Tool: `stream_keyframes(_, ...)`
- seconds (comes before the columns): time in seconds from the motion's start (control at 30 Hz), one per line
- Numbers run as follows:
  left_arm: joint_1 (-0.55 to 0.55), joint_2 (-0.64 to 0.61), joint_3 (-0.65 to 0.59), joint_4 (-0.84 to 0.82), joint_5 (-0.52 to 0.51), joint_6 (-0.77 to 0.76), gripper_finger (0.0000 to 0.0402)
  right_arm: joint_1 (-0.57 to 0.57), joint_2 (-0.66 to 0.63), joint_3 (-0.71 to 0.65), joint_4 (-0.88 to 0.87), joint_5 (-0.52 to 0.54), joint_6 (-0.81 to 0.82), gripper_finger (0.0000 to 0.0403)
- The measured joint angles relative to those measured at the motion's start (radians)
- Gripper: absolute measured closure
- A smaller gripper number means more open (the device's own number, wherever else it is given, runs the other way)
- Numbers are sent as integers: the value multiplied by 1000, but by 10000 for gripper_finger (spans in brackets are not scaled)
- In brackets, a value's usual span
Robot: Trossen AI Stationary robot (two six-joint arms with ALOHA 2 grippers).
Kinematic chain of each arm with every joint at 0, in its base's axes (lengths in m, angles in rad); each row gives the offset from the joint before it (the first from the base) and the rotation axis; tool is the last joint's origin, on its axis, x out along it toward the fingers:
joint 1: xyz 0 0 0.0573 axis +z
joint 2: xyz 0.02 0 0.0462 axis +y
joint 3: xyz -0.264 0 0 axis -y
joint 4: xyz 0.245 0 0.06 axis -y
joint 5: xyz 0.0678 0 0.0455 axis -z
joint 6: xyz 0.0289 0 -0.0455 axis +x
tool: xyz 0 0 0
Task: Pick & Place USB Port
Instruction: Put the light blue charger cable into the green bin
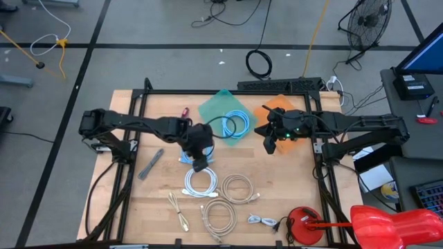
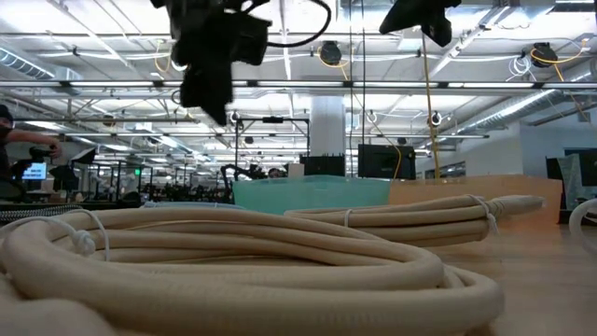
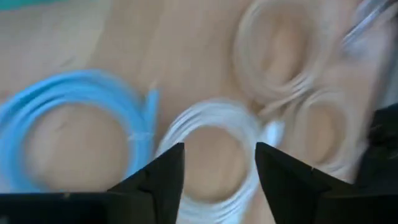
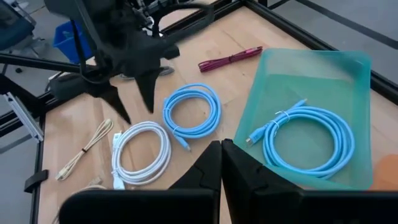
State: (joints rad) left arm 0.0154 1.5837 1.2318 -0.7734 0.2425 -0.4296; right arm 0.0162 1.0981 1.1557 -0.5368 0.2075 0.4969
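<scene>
Blue USB cable (image 4: 191, 112) lies coiled on the table (image 4: 242, 34) just beside the teal tray (image 4: 311, 68), under the left hand (image 4: 134, 102), whose fingers stand wide and empty above it. Right hand (image 4: 221, 163) hovers pinched shut. No readable writing anywhere.

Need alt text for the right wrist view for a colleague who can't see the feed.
The left gripper hangs open above a loose blue cable coil and a white cable coil on the wooden table. Beside them, a teal tray holds another blue coil. The right gripper is shut in the foreground.
</scene>
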Motion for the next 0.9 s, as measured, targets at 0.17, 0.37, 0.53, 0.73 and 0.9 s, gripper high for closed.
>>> stream_keyframes(0.17, -12, 17, 0, -77, -97, 75, 178, 0, 0, 0, -3, 0, -1, 403)
stream_keyframes(0.37, -10, 83, 0, -93, -113, 108, 176, 0, 0, 0, -8, 0, -1, 403)
stream_keyframes(0.53, -17, 162, 0, -93, -113, 147, 176, 0, 0, 0, -15, 0, 4, 403)
stream_keyframes(0.73, -18, 239, 0, -101, -108, 193, 176, 0, 0, 0, -17, -1, 6, 403)
stream_keyframes(0.9, -14, 265, 0, -98, -138, 213, 176, 0, 0, 0, -26, -3, 6, 403)
